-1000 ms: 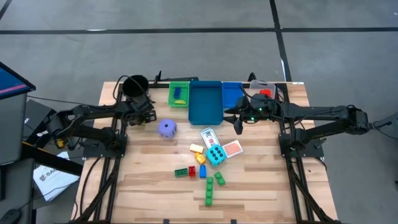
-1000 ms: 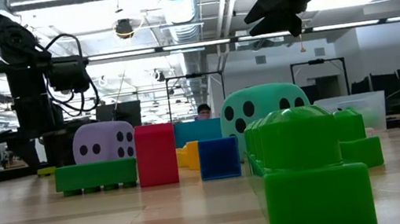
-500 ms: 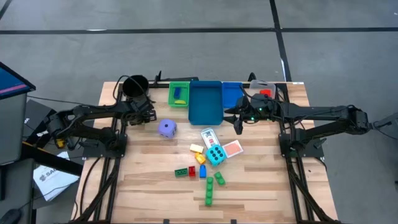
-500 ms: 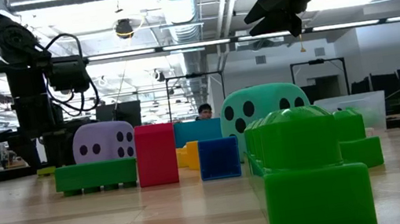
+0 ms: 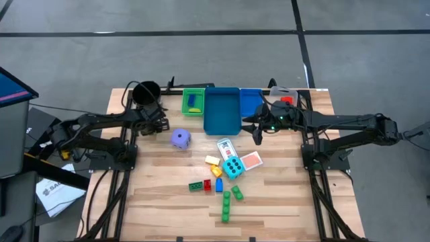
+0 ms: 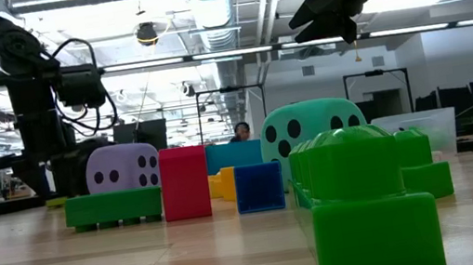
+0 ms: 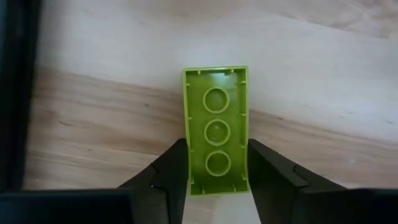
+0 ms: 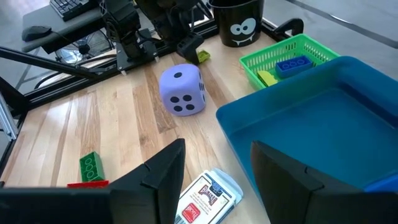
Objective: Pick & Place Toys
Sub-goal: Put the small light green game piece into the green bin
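Toys first: a lime green brick (image 7: 216,146) sits between the left gripper (image 5: 158,124) fingers near the table's far-left corner, the fingers flanking its long sides, closing but maybe not yet firmly clamped. Best to squeeze squarely before lifting, then carry it toward the green bin (image 5: 193,101) along the far edge. The black cup (image 5: 146,93) crowds that corner and the purple die (image 5: 180,138) lies just beside, so rise straight. Right gripper (image 5: 259,132) hovers near the blue bin (image 5: 222,111), fingers apart, empty.
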{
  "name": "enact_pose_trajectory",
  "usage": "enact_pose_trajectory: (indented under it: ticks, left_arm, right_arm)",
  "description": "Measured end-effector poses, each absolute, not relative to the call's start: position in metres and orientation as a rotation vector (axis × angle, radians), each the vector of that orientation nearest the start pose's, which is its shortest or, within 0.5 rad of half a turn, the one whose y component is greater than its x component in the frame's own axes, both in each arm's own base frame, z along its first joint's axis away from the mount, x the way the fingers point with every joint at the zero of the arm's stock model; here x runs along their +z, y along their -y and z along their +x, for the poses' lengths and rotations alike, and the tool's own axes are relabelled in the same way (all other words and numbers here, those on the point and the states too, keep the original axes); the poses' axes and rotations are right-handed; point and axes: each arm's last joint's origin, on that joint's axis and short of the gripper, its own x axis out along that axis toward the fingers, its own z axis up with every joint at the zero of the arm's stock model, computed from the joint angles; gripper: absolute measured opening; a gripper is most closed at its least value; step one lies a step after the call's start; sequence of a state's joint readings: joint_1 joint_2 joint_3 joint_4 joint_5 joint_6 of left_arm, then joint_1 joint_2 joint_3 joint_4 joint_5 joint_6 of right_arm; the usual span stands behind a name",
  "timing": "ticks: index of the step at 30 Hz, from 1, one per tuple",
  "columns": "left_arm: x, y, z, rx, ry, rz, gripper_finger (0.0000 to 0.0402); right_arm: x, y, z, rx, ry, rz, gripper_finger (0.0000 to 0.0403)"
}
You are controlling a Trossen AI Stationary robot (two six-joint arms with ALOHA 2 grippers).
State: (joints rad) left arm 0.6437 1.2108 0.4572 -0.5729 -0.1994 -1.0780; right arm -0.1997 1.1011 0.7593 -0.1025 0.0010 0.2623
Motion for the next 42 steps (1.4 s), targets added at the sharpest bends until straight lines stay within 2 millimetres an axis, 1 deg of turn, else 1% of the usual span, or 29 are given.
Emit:
enact_pose_trajectory:
  ticks: [3, 10, 20, 24, 31, 42]
  left_arm:
    - [0.137, -0.106, 0.133, 1.355, -0.803, -1.169, 0.0128]
    - [0.152, -0.106, 0.132, 1.31, -0.668, -1.162, 0.0128]
    - [0.169, -0.103, 0.129, 1.258, -0.537, -1.157, 0.0129]
    - [0.177, -0.103, 0.129, 1.223, -0.46, -1.154, 0.013]
    - [0.194, -0.106, 0.135, 1.106, -0.27, -1.153, 0.013]
    - [0.214, -0.113, 0.146, 0.934, -0.052, -1.143, 0.0129]
  right_arm:
    - [0.273, 0.047, 0.234, -0.253, -0.406, 0.301, 0.0179]
    - [0.273, 0.048, 0.235, -0.258, -0.397, 0.298, 0.0179]
    - [0.275, 0.048, 0.235, -0.256, -0.382, 0.298, 0.0179]
    - [0.275, 0.048, 0.235, -0.256, -0.382, 0.298, 0.0179]
    - [0.275, 0.048, 0.235, -0.255, -0.382, 0.298, 0.0179]
    - [0.275, 0.048, 0.235, -0.26, -0.379, 0.326, 0.0179]
